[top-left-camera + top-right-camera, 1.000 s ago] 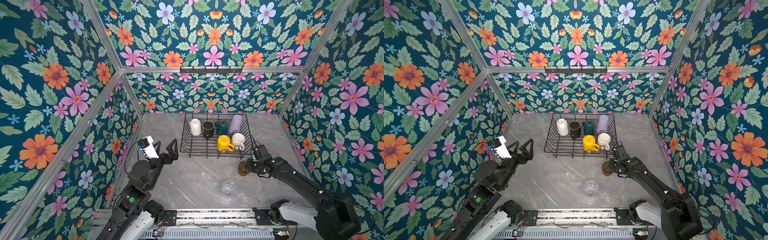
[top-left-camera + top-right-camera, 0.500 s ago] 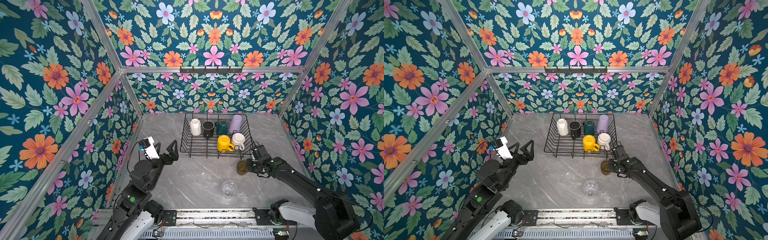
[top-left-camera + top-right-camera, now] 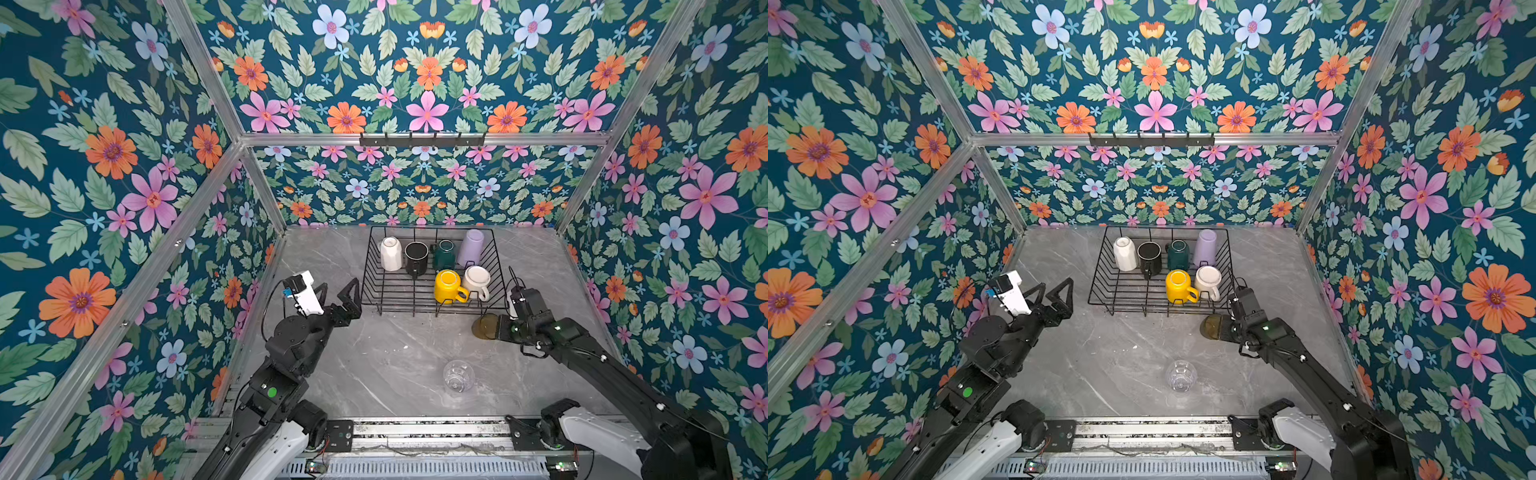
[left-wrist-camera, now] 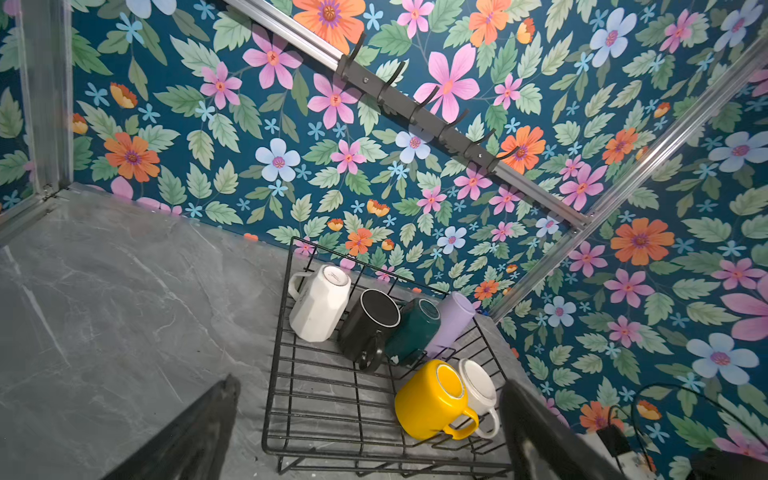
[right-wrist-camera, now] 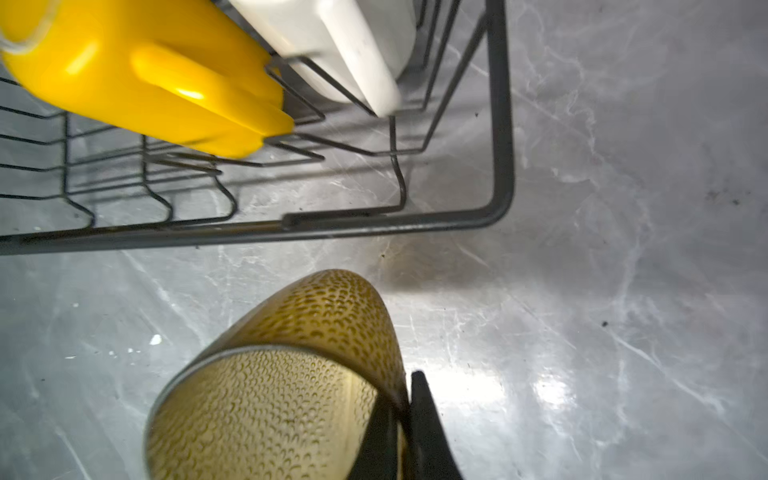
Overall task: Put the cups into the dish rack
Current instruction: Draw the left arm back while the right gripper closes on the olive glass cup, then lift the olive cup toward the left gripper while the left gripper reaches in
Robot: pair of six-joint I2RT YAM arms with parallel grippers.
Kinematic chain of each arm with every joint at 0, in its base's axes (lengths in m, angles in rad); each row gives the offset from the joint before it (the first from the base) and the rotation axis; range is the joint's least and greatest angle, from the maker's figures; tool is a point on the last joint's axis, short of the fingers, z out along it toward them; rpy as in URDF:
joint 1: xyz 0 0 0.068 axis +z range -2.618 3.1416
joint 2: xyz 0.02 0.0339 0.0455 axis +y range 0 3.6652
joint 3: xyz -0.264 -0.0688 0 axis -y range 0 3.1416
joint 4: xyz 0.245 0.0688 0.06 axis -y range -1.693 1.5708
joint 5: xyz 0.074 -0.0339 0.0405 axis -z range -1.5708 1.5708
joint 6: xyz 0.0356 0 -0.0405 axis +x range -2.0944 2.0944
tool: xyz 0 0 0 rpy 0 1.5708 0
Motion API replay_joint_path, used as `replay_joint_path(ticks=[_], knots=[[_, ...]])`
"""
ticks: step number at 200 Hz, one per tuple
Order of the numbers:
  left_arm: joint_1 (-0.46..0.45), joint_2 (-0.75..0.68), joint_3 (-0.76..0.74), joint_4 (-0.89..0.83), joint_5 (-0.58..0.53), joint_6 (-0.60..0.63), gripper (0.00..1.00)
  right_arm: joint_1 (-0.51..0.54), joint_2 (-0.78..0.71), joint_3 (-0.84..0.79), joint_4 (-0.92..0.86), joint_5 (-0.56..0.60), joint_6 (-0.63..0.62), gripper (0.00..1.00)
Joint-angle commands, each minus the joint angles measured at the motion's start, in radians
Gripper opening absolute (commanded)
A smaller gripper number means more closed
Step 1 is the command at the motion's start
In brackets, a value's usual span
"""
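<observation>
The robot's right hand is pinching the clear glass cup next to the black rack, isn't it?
Not the clear one. The right gripper is pinching the rim of the olive-brown tumbler next to the dish rack, as the right wrist view shows. The clear glass sits alone, untouched, nearer the table's front edge in a top view.

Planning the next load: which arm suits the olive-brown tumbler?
Right: the right gripper is shut on the olive-brown tumbler beside the dish rack; the left gripper is open and farther off.

6 cups (image 3: 448, 286) in dish rack (image 3: 390, 291); olive tumbler (image 3: 483, 326), clear tumbler (image 3: 458, 375) outside.
</observation>
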Motion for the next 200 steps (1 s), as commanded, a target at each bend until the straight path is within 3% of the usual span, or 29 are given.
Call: replay_joint_path(ticks=[1, 27, 57, 98, 125, 153, 200], knots=[[0.001, 0.015, -0.007, 0.068, 0.073, 0.003, 1.00, 0.000, -0.058, 0.035, -0.063, -0.039, -0.048, 0.00], [0.001, 0.042, -0.025, 0.131, 0.188, 0.015, 1.00, 0.001, -0.124, 0.099, -0.095, -0.126, -0.056, 0.00], [0.001, 0.097, -0.044, 0.237, 0.395, 0.025, 1.00, 0.001, -0.143, 0.141, -0.009, -0.329, -0.002, 0.00], [0.001, 0.174, -0.128, 0.555, 0.821, -0.018, 1.00, 0.001, -0.090, 0.127, 0.226, -0.591, 0.092, 0.00], [0.001, 0.207, -0.138, 0.618, 0.925, -0.025, 1.00, 0.001, -0.047, 0.116, 0.382, -0.759, 0.162, 0.00], [0.001, 0.231, -0.136, 0.657, 1.005, -0.037, 1.00, 0.008, -0.027, 0.108, 0.531, -0.859, 0.231, 0.00], [0.001, 0.263, -0.134, 0.681, 1.049, -0.051, 1.00, 0.093, 0.016, 0.150, 0.594, -0.902, 0.237, 0.00]])
